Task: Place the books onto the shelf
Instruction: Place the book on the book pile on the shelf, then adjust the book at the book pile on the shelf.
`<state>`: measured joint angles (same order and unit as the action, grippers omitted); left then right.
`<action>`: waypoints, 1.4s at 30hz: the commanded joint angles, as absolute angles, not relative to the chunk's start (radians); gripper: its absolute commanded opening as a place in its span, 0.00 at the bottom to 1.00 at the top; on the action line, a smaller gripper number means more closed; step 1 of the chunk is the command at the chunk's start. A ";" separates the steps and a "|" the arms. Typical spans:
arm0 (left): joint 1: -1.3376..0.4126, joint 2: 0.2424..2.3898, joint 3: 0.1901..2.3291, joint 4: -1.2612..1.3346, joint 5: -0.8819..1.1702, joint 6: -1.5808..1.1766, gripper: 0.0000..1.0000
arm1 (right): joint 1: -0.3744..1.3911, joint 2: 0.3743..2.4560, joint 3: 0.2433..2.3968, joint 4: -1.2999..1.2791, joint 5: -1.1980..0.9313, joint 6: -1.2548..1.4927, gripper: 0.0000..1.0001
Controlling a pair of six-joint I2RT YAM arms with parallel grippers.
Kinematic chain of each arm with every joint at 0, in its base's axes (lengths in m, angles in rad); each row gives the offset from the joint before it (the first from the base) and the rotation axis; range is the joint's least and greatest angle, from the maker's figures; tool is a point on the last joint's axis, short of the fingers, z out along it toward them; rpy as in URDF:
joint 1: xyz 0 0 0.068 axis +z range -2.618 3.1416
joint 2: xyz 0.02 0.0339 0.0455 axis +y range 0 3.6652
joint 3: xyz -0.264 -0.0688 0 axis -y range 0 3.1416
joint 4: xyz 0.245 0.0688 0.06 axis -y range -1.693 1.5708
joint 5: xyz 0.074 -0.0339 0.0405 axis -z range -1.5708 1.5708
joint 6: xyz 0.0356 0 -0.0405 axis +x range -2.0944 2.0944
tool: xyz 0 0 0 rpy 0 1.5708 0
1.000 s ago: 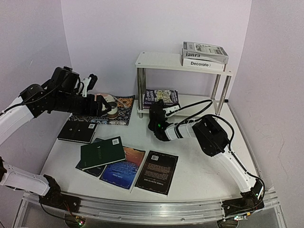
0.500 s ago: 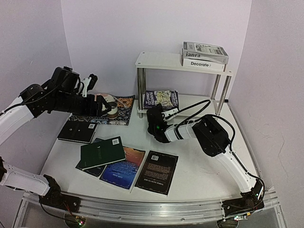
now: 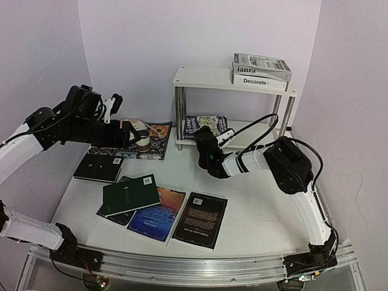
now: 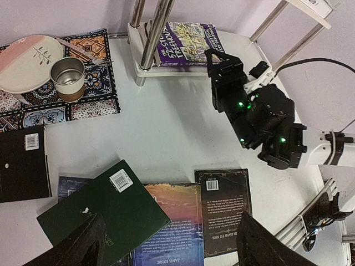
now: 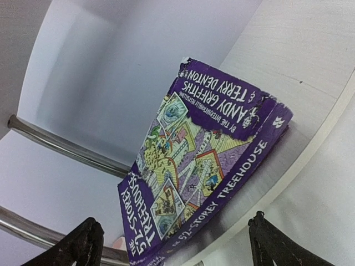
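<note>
Right fingers: spread wide and holding nothing, just in front of the shelf's lower board.
Purple paperback: it lies flat on the lower board with its spine along the front rim and its cover corner torn. A 2nd one seems to lie under it, though I cannot tell for sure.
Shelf: "janra" sits on "Decorate" at the right end of the top board.
Left fingers: parted and empty, held high over the left of the worktop.
Still on the worktop: the green book overlaps the blue book, a black book lies beside them, and another black book lies further left.
Risk 1: the paperback sits near the rim, so a finger catching it on the way back could drag it off the board.
Risk 2: the chrome leg stands near the right wrist, and a sideways swing could knock the shelf and shift the top stack.
Risk 3: the flat books give little edge to pinch, so the fingers may only push them, and lifting the green book could drag the blue one along.
Risk 4: the cup and plate on the placemat are near the left arm, and a low sweep could tip the cup.
</note>
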<state>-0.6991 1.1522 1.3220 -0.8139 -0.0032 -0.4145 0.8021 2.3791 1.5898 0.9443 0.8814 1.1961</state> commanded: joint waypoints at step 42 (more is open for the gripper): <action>-0.685 1.249 1.396 -0.770 -0.158 -0.423 0.83 | 0.644 2.274 1.625 0.571 0.340 0.782 0.00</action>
<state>-0.6941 1.2488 1.3373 -0.8104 -0.1322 -0.4191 0.6537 2.2494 1.5528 0.5800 0.3580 0.7715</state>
